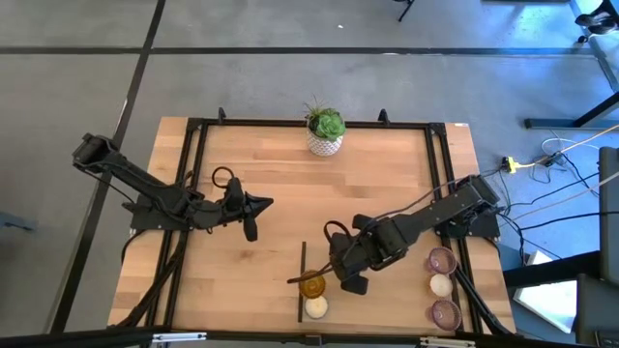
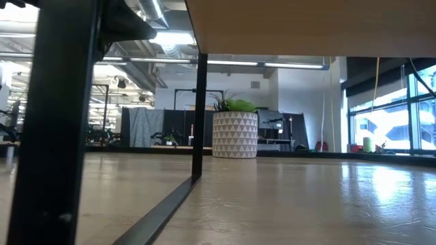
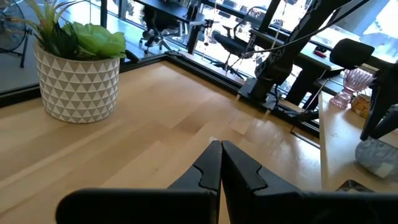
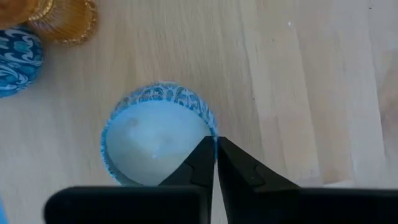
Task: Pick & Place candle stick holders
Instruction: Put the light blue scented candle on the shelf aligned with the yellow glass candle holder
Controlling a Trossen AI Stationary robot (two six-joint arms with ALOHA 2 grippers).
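Cream holder (image 4: pixel 155 143) below right tool (image 4: pixel 216 163), left tool (image 3: pixel 221 163) clenched mid-table.

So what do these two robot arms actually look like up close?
Both are dark, almost black, built of jointed segments. The left arm and right arm each carry a looped black cable near the wrist. Each end effector, left and right, has two slim, pointed black fingers with notched inner edges.

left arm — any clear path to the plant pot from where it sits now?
Probably yes. The left gripper is shut over bare wood at the table's left-middle, and only open tabletop lies between it and the plant pot. The right gripper works far off by the cream holder.
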